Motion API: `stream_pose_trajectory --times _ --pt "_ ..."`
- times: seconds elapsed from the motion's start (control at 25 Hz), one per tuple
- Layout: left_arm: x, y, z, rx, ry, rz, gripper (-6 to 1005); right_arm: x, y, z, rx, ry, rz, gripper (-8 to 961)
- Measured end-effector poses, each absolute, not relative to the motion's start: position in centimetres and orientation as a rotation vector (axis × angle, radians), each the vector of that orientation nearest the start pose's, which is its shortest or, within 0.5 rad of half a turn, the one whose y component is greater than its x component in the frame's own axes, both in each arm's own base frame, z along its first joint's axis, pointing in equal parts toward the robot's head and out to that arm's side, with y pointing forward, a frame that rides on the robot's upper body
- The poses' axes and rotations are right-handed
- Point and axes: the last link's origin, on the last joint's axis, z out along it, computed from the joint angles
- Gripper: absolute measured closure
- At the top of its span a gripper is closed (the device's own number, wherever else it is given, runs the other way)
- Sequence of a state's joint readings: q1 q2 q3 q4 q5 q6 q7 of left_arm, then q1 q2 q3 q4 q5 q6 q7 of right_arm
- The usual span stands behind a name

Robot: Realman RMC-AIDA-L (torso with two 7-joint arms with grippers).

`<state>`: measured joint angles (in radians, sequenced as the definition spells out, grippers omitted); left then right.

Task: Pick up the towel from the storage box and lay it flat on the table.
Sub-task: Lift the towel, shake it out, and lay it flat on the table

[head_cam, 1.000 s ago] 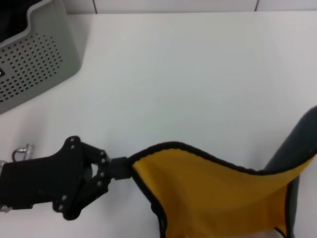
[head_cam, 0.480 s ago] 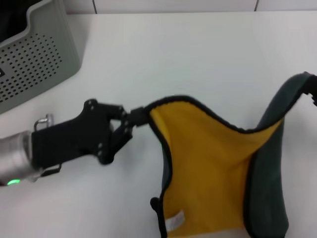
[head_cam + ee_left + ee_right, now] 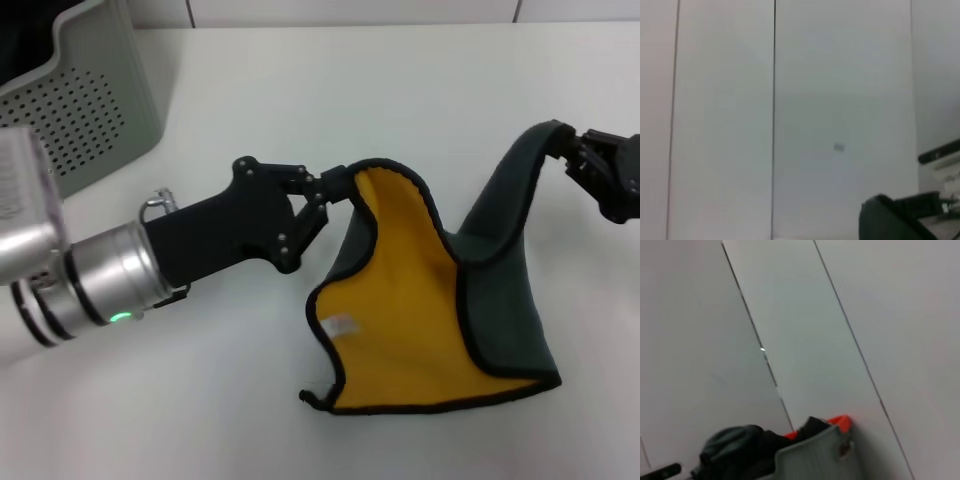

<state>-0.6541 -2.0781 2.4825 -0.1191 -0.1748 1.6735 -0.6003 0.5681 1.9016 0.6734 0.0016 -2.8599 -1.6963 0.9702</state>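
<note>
The towel (image 3: 420, 310), mustard-yellow inside and dark green outside with black edging and a small white label, hangs between both grippers over the table (image 3: 400, 90). Its lower part rests on the tabletop. My left gripper (image 3: 335, 185) is shut on the towel's left corner. At the right edge of the head view my right gripper (image 3: 572, 148) is shut on the other corner, which is raised. The storage box (image 3: 90, 100), grey with perforated walls, stands at the far left, and its rim (image 3: 815, 450) also shows in the right wrist view.
Behind the table runs a white panelled wall (image 3: 790, 100). Dark cloth and something orange (image 3: 840, 421) lie in the box in the right wrist view. A dark object (image 3: 900, 220) shows in a corner of the left wrist view.
Both grippers have carried the towel away from me and upward in the head view. The towel's lower edge has come down onto the table and its label side now shows.
</note>
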Motion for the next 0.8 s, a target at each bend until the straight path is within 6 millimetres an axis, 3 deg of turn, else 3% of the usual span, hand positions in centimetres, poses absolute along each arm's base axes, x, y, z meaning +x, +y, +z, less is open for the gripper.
stream_pose_trajectory --times 0.36,0.8 --pt "-24.3 31.4 -6.9 -2.405 -0.211 -0.994 996 28.3 32.7 1.0 -2.277 0.689 1.183 927" --pt "-24.4 32.8 -9.2 -2.387 -0.195 -0.800 996 28.2 34.5 -0.9 -2.244 0.765 1.066 922"
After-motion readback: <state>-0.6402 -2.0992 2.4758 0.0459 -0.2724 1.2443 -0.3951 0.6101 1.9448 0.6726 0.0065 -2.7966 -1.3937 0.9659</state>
